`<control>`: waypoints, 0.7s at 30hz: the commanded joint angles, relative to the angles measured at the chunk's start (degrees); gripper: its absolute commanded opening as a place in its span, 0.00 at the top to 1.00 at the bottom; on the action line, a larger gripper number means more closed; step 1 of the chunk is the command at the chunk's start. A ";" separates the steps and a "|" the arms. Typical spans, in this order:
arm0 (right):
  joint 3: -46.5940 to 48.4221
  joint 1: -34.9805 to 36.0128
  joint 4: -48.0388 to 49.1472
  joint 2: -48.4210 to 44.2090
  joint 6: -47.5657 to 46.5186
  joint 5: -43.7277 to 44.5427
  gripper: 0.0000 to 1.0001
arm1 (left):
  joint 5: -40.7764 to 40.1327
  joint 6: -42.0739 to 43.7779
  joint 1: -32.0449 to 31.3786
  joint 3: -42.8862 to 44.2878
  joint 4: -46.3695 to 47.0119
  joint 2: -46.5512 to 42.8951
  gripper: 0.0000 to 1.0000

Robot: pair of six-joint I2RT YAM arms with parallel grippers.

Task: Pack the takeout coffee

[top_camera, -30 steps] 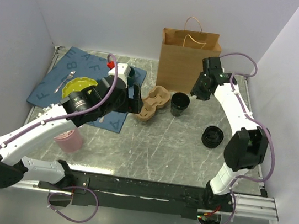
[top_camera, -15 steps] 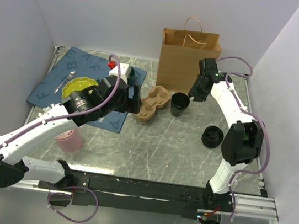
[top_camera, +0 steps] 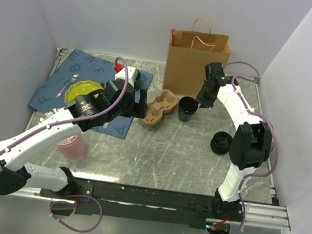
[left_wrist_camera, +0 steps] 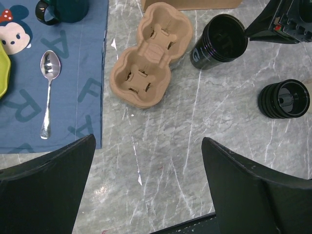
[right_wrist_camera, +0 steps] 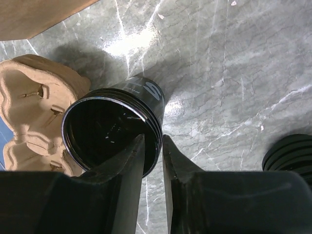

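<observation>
Just right of the cup carrier (top_camera: 160, 109): takeout coffee (top_camera: 187, 108) upright, lidless, mouth up. Right gripper (right_wrist_camera: 152, 141) astride its rim wall, one finger inside, one outside; jaws narrow, pinch unconfirmed. Left gripper (left_wrist_camera: 148, 141) agape, farther off.

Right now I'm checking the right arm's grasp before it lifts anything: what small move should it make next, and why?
Probably close the right gripper firmly on the rim of the black cup. One finger sits inside the open cup and the other outside its wall, with slack showing, so it does not look clamped yet. The cup stands beside the cardboard cup carrier.
</observation>
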 commanded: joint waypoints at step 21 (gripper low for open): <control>1.17 0.72 -0.69 0.88 -0.05 0.91 0.80 | -2.02 0.25 -0.09 1.28 -0.12 -0.37 0.03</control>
